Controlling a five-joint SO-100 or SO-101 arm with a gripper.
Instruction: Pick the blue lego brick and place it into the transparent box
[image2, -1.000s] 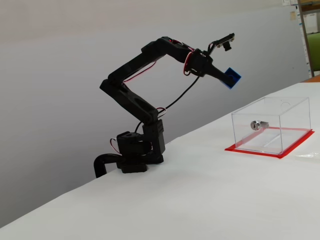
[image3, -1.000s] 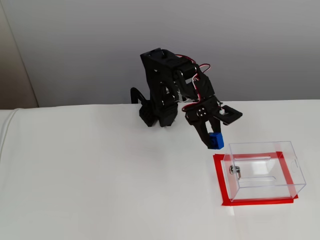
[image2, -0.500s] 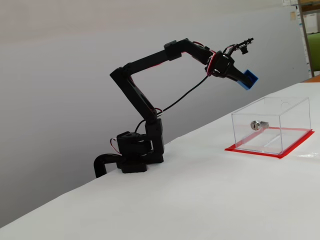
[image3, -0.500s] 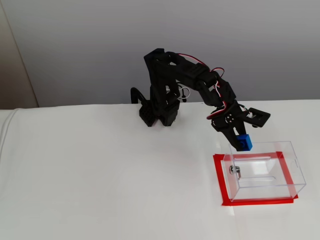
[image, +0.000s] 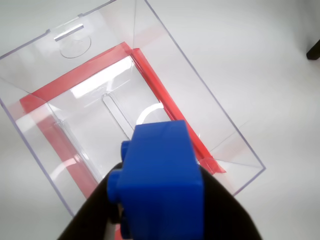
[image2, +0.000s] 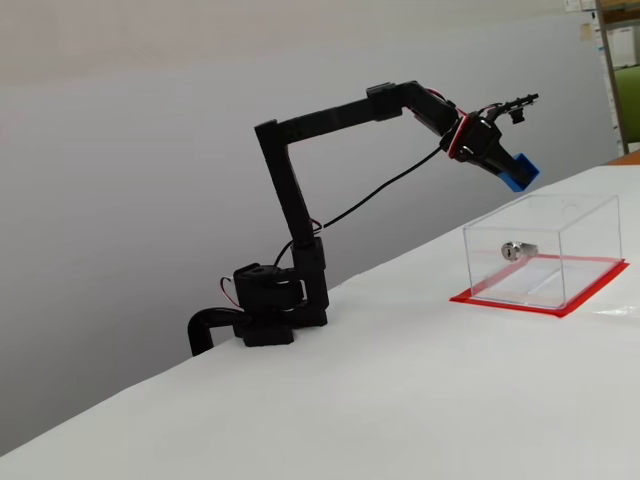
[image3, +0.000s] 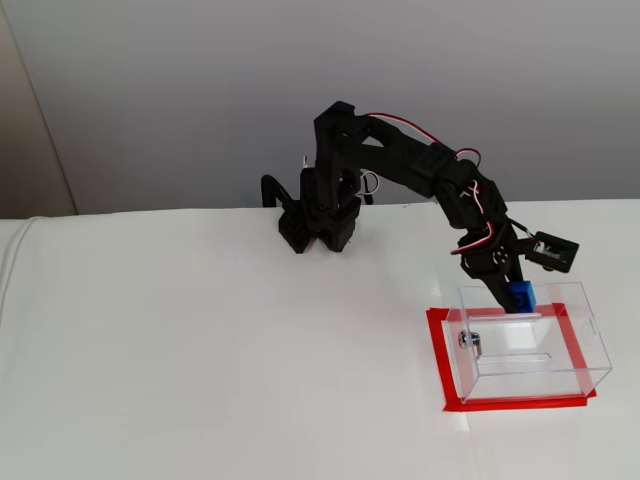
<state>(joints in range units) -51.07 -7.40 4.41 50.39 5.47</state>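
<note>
1. I am pinching the blue lego brick (image: 160, 182) in my gripper (image2: 510, 166), holding it in the air above the transparent box (image3: 530, 340), studs facing left in the wrist view.
2. The box is sitting open-topped on a red base sheet (image3: 505, 402) on the white table (image3: 200, 350), silver lock cylinder (image2: 515, 249) on one wall.
3. A grey wall (image2: 150, 150) is standing behind.

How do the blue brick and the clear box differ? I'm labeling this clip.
The blue lego brick is opaque and small; the transparent box is see-through and far larger. The brick is held aloft in the gripper; the box rests on the table on a red base.
</note>
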